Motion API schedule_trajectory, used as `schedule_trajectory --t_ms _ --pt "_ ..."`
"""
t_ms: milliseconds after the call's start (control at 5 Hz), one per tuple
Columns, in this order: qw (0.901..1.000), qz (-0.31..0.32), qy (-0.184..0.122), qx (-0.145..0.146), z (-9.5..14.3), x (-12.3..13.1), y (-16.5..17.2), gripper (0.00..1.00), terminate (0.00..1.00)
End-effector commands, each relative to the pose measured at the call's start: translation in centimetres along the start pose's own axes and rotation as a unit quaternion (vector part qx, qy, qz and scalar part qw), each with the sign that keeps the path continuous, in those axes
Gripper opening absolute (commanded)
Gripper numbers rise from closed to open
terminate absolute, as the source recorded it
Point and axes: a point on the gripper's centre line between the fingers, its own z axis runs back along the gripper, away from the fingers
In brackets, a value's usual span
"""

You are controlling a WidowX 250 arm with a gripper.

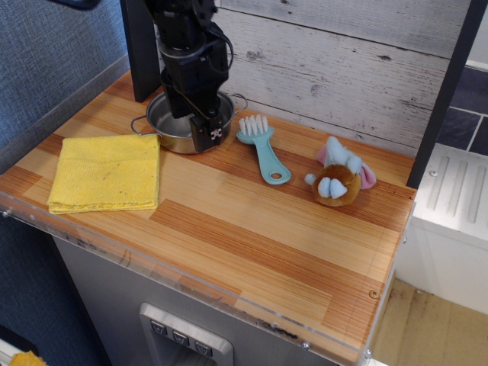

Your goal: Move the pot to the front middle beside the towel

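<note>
Pot (169, 126) is sitting at the back of the counter (252, 229), around eleven o'clock from the counter's centre, close to the plank wall. Its near rim is lying just beside the towel's (105, 171) far edge, and I am seeing one wire loop handle poking out at nine o'clock and the other at two o'clock.

I am reading the gripper (204, 130) as being down over the pot's rim on the four o'clock side, with one finger apparently outside the wall. The arm is covering most of the bowl, and the jaws are standing wide open, with nothing pinched yet.

To do this step well, I am thinking the rim should be seated deep between the fingers before closing, one inside and one outside, since a shiny thin wall is likely to slip or tip if pinched at the very edge. Lifting only slightly, then carrying the pot toward six o'clock and setting it at the towel's three o'clock side, is looking like the cleanest path.

Further out, a turquoise brush (260, 147) is lying just at three o'clock of the pot, so I am wanting to avoid sweeping it. A small plush toy (338, 178) is resting well apart, further toward three o'clock.
</note>
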Motion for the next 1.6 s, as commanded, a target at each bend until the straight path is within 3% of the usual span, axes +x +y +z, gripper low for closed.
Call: schedule_trajectory --t_ms 0,200,400,600,1000,1400 --pt "0.9999 -0.013 0.0 0.005 -0.9 1.0 1.8 1.0 0.0" --pt "0.9995 -0.022 0.022 0.004 -1.8 1.8 1.5 1.0 0.0" --pt "0.9994 -0.026 0.025 -0.003 -2.4 1.7 1.1 1.0 0.0" --pt "0.999 -0.034 0.029 -0.001 -2.5 1.5 0.7 0.0 0.0" --pt "0.9991 -0.033 0.025 0.003 -2.1 1.0 0.7 0.0 0.0" --pt "0.9994 -0.027 0.012 -0.016 -0.9 0.3 0.9 0.0 0.0"
